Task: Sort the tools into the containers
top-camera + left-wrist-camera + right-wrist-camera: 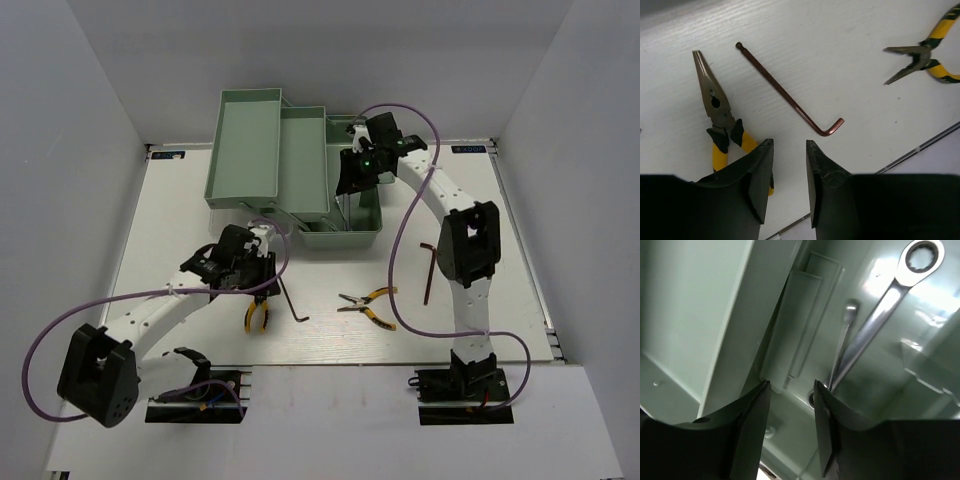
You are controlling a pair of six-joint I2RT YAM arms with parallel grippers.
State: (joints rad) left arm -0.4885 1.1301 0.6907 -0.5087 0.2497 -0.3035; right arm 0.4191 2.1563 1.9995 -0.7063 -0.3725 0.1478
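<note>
The pale green toolbox (250, 150) stands open at the back, tiers folded out. My right gripper (357, 172) hangs over its lower compartment, open and empty (790, 385). A silver wrench (880, 315) lies in that compartment (700, 315), its lower end next to my right finger. My left gripper (255, 278) is open and empty (790, 145) low over the table. Yellow-and-black pliers (715, 107) lie just left of its fingers (257, 315). A dark L-shaped hex key (790, 95) lies just ahead (291, 305). Second pliers (368, 303) lie at table centre and show in the left wrist view (927, 55).
Another dark hex key (428, 268) lies on the white table beside the right arm. White walls enclose the table on the left, back and right. The table's front seam (920, 147) runs close to my left gripper. Purple cables loop round both arms.
</note>
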